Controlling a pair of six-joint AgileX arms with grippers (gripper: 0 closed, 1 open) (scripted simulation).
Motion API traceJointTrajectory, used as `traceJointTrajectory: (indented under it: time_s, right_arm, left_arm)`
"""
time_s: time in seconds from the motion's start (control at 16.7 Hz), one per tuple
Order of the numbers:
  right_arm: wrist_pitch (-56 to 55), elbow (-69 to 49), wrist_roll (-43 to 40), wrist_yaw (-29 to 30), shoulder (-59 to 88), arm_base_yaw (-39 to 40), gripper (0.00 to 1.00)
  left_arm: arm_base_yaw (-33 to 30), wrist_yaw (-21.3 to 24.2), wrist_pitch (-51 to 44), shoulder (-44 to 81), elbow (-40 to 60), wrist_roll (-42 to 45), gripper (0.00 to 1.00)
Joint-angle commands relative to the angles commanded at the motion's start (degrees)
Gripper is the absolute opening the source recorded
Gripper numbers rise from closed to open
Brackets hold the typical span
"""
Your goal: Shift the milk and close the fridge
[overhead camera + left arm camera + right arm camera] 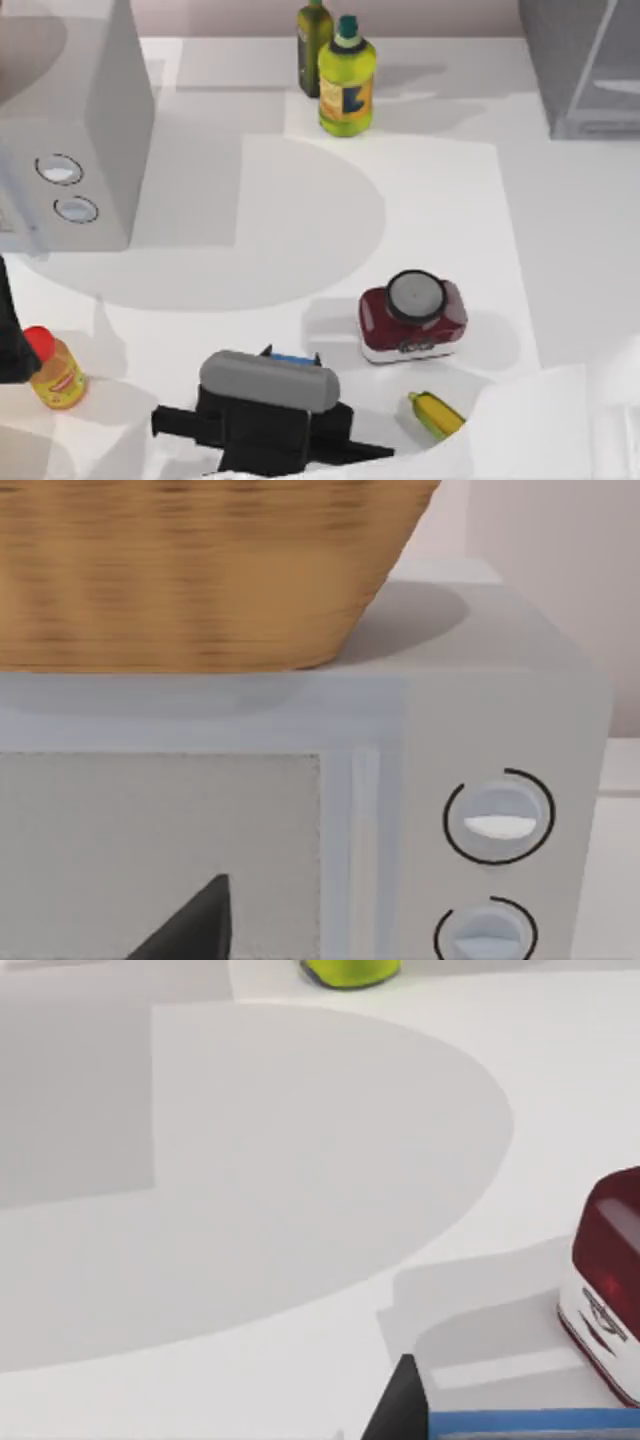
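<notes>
Woven wicker basket (190, 570) (rough), glossy red jar (412, 320)

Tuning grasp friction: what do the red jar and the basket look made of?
Red jar: looks like glossy plastic or glass, dark red with soft highlights, a white base band and a matte grey round lid.
Basket: looks like woven wicker, tan and matte, judging by its ribbed weave; it sits on the microwave.

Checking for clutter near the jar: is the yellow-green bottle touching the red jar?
No, the yellow-green bottle stands far back on the table, well apart from the red jar.
</notes>
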State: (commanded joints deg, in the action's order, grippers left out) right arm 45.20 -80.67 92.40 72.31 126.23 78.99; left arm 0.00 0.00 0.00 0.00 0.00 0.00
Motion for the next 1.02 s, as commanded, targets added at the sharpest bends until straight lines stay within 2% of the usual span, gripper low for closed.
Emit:
traceJointTrajectory:
  time_s: [0.18,0.42,0.72,1.02]
  right_arm:
    - [-7.1,1.6,-5.2,-2.9,-4.6,-3.4,0.00]
    - [-23.5,7.1,-18.3,-10.1,-13.1,-12.2,0.00]
    - [-48.5,20.8,-42.5,-22.7,-22.0,-28.7,0.00]
    - [-72.5,38.1,-67.6,-38.5,-27.4,-47.7,0.00]
  left_arm:
    - [0.0,0.0,0.0,0.0,0.0,0.0,1.00]
    - [0.0,0.0,0.0,0.0,0.0,0.0,1.00]
    - [0.0,0.0,0.0,0.0,0.0,0.0,1.00]
    - [0.0,0.0,0.0,0.0,0.0,0.0,1.00]
